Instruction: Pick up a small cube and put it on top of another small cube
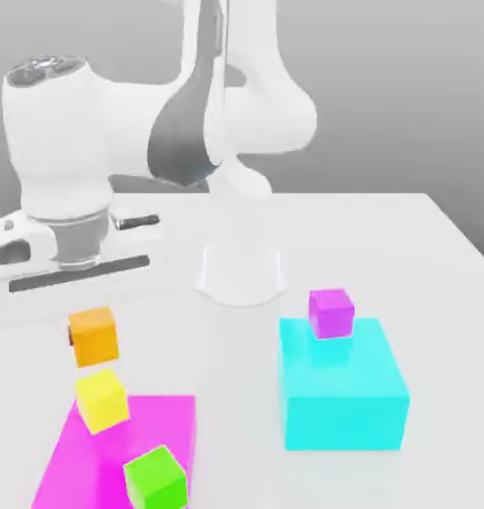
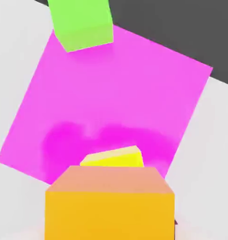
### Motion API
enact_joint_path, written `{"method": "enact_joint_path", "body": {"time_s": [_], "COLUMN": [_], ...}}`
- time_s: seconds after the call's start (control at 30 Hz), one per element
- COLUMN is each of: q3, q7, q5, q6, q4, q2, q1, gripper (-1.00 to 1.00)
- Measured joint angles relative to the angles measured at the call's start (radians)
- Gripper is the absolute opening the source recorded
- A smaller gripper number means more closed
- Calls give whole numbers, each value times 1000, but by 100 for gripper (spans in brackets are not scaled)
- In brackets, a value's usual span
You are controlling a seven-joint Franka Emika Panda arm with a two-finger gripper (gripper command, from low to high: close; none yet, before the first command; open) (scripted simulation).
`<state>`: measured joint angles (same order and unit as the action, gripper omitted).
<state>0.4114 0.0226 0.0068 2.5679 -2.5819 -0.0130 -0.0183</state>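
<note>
The small orange cube (image 1: 93, 336) hangs in the air, held from above by my gripper (image 1: 91, 323), which is shut on it. Just below it, a yellow small cube (image 1: 102, 400) rests on the far corner of a flat magenta block (image 1: 77, 457). A green small cube (image 1: 155, 478) sits on the same block, nearer the front. In the hand view the orange cube (image 2: 109, 206) is close up, with the yellow cube (image 2: 114, 158) partly hidden behind it, the magenta block (image 2: 115, 98) beyond and the green cube (image 2: 82, 23) at its far edge.
A large cyan block (image 1: 341, 388) stands at the exterior view's right with a purple small cube (image 1: 331, 312) on top. The arm's white base (image 1: 242, 270) is at the back middle. The table edge (image 1: 464, 239) runs along the right.
</note>
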Motion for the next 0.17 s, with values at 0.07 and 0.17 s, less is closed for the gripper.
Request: {"method": "enact_joint_path", "body": {"time_s": [0.07, 0.17], "q3": [-4, -4], "q7": [26, 26], "q5": [36, 36], "q6": [59, 59], "q4": [-8, -8], "q2": [55, 55], "q1": [2, 2], "gripper": [100, 100]}}
